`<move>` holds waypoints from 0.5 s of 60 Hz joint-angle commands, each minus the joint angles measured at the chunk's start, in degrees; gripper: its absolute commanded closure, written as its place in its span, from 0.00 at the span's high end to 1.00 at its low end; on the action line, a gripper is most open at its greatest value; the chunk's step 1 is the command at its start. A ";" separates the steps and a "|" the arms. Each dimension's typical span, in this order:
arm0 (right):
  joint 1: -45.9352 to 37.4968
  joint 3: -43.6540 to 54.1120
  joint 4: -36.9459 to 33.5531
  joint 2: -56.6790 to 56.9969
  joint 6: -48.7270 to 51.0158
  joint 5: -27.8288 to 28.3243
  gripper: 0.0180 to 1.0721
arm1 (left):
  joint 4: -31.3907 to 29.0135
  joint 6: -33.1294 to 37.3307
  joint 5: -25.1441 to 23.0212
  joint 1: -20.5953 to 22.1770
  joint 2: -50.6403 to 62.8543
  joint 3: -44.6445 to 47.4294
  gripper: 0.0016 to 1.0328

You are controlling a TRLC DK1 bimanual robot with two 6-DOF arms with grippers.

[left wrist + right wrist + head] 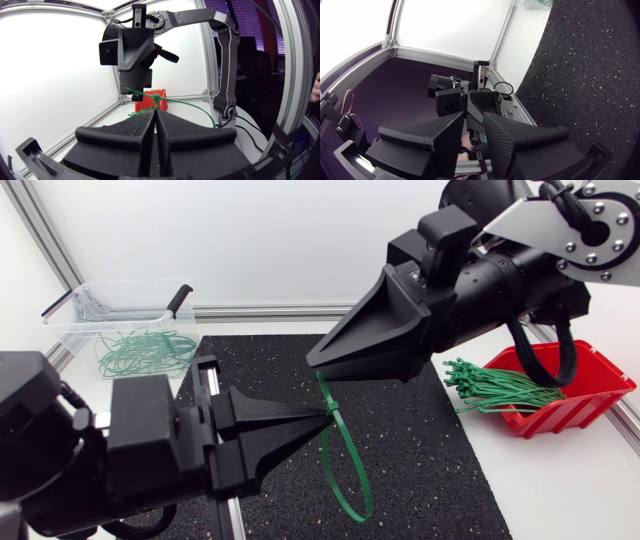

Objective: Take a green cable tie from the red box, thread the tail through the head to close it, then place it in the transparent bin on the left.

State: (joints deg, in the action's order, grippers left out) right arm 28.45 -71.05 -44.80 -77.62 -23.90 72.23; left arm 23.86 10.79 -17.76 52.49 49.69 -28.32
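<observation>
Nearest, the left arm's fingers are pressed together on the looped green cable tie, which hangs over the black mat. Just above the tie, the right arm's fingers stand slightly apart, holding nothing. Beyond it, the red box of ties lies rightward and the transparent bin far leftward.
</observation>
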 commanded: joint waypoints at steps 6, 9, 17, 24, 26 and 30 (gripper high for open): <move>1.17 -0.50 -3.63 -0.42 5.27 0.28 0.24 | -0.21 1.87 -0.79 -0.46 0.85 -0.07 0.04; 1.17 -0.23 -4.25 -0.60 6.15 0.20 0.25 | -0.48 1.96 -0.79 -0.55 0.85 -0.16 0.04; 0.03 1.09 -4.34 -0.25 6.85 0.28 0.28 | -0.65 1.96 -1.05 -1.16 0.76 -0.25 0.04; -0.06 2.58 -4.34 0.28 7.38 0.11 0.28 | -1.27 1.87 -1.14 -1.16 0.67 -0.60 0.04; -0.06 2.93 -4.34 0.28 7.73 0.11 0.28 | -1.36 1.87 -1.14 -1.16 0.67 -0.78 0.04; -0.41 3.55 -4.34 0.37 8.43 0.02 0.28 | -1.53 1.78 -1.14 -1.07 0.49 -0.86 0.04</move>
State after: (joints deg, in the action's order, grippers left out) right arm 28.45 -69.49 -48.23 -77.62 -17.32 72.14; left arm 22.48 11.88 -19.03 51.79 49.93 -28.32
